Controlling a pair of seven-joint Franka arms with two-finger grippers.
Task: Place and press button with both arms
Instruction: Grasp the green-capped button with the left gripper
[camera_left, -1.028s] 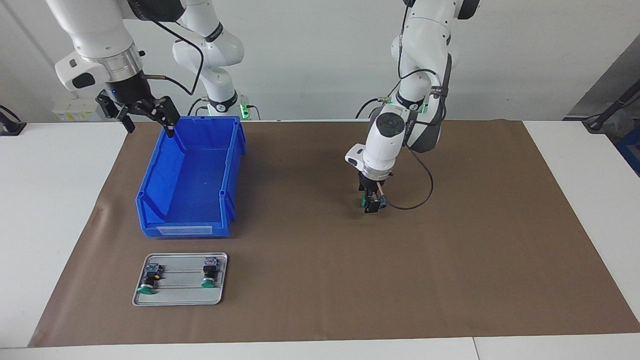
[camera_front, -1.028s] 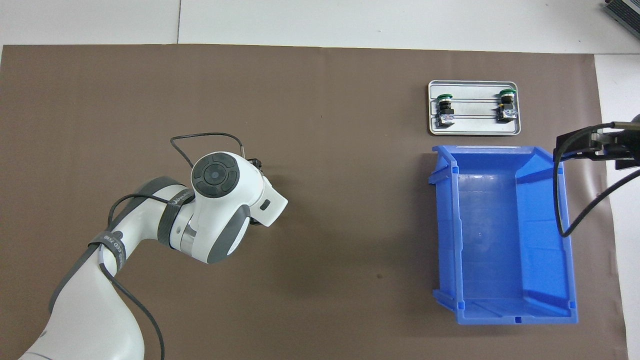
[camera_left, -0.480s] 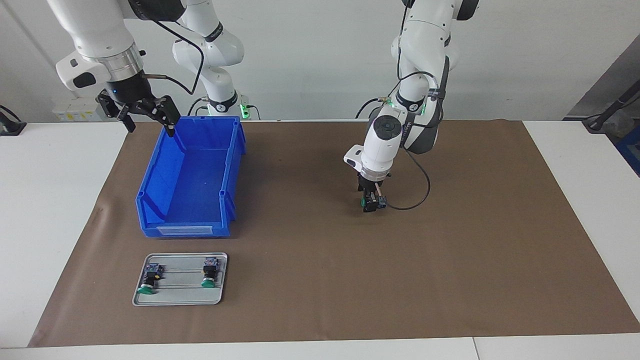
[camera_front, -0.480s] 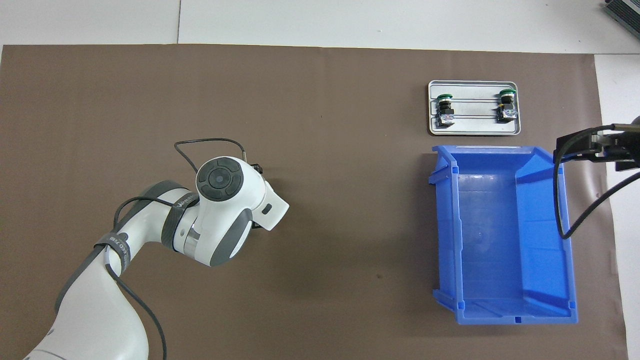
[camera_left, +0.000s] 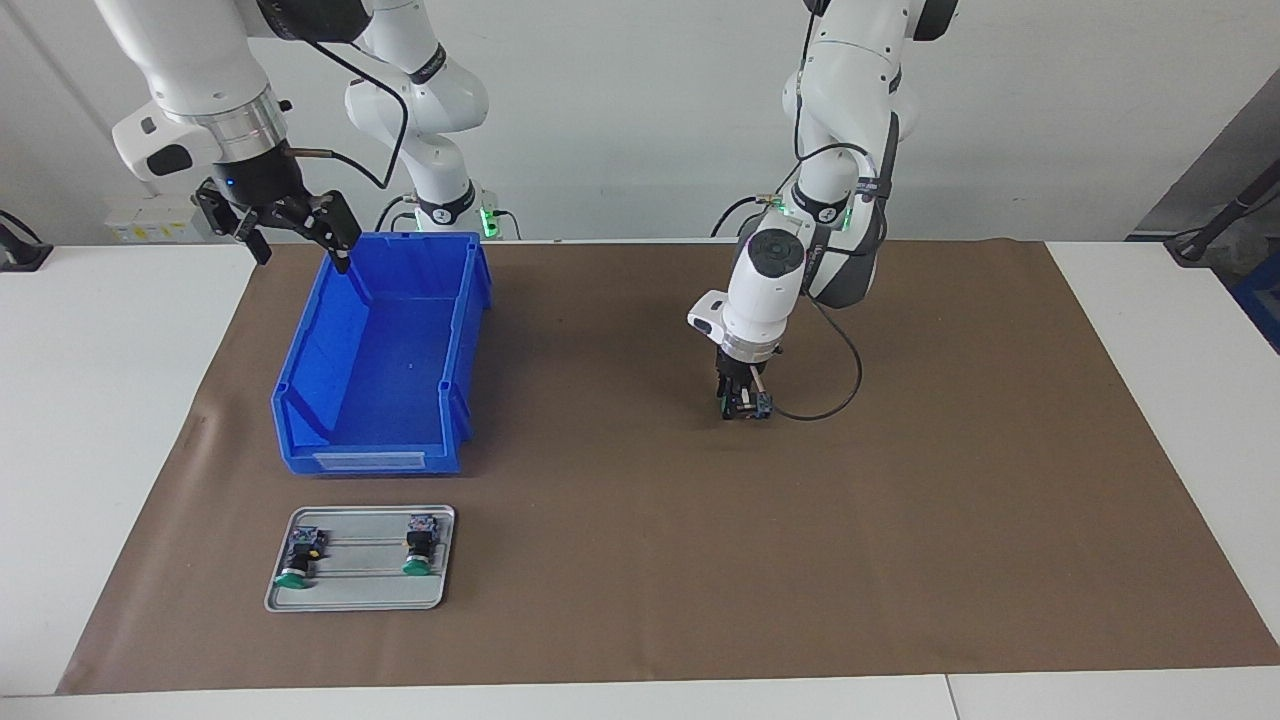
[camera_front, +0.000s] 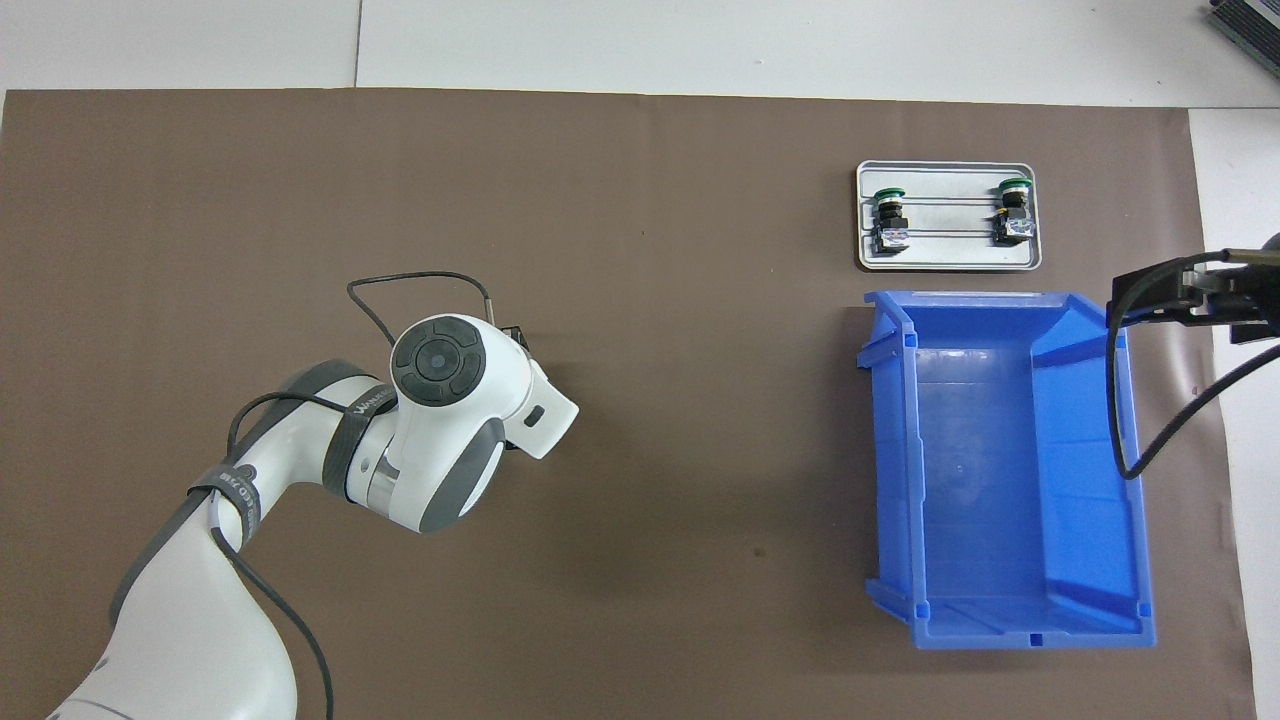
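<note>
Right gripper (camera_left: 290, 228): I saw it waiting over the blue bin's (camera_left: 330, 400) corner nearest the tray, fingers spread wide
Left gripper (camera_left: 741, 405): I had it low over the brown mat (camera_left: 900, 500), clamped on the button (camera_left: 745, 403)
Tray (camera_left: 350, 595): two spare buttons (camera_left: 418, 545) lay farthest out

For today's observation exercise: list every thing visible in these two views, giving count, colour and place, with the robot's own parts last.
Mat: one, brown, covering the table.
Bin: one, blue, on the mat toward the right arm's end.
Tray: one, grey, beside the bin, farther from the robots.
Buttons on tray: two, green-capped, lying flat.
Button: one, held in the left gripper.
Left gripper: black, low over mid-mat.
Right gripper: black, open, waiting over the bin's rim.
</note>
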